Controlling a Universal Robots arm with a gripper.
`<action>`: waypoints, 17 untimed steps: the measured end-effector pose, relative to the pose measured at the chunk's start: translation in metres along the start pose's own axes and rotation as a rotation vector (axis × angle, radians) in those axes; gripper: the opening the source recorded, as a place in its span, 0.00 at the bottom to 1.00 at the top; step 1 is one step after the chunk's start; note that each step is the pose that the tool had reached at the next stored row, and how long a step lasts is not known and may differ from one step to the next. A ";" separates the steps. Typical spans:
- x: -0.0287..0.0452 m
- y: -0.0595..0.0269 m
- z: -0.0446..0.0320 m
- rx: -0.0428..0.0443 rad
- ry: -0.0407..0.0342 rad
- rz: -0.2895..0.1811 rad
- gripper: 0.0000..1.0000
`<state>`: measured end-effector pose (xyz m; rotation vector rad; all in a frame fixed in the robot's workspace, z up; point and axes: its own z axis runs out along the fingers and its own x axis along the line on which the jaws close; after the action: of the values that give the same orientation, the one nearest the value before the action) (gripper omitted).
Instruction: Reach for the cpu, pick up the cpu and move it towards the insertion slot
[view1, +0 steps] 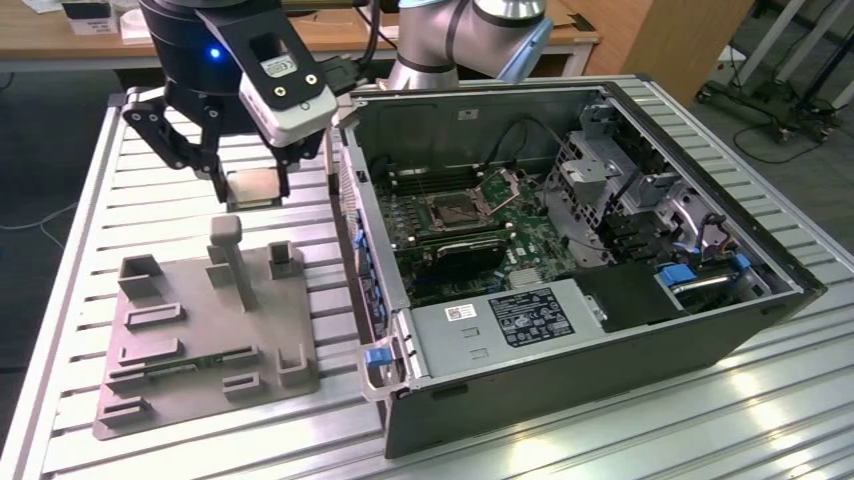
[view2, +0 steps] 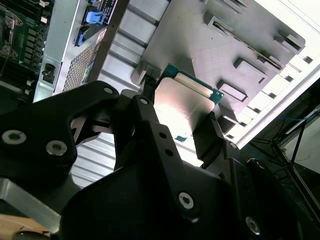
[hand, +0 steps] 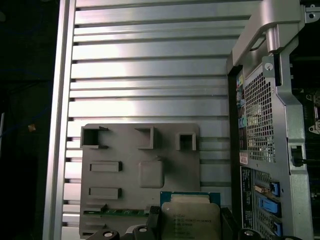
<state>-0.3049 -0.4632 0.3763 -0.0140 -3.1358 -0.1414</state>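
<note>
The cpu (view1: 254, 187), a thin square chip with a pale metal top, hangs in the air above the grey plastic fixture (view1: 200, 320). My gripper (view1: 251, 180) is shut on it, with a black finger on each side. Both wrist views show the cpu (view2: 182, 102) (hand: 190, 215) clamped between the fingers (view2: 212, 137), over the fixture (hand: 140, 170). The insertion slot (view1: 454, 210) is a square socket with a dark centre on the green board inside the open computer case. Its hinged metal plate (view1: 505, 185) stands raised. The slot lies to the exterior view's right of the cpu, beyond the case wall.
The open case (view1: 574, 340) lies on a ribbed metal table (view1: 94, 230), and its upright wall (view1: 350, 200) stands between the gripper and the board. The fixture has a tall post (view1: 230, 250) below the gripper and a green memory stick (view1: 200, 362) near its front.
</note>
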 end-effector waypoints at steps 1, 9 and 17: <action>-0.0003 0.0000 0.0000 0.0000 0.0000 0.000 0.54; -0.0026 0.0000 0.0000 0.0000 0.0000 0.000 0.54; -0.0057 0.0000 0.0000 0.0000 0.0000 0.000 0.54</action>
<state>-0.2992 -0.4632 0.3762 -0.0139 -3.1358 -0.1414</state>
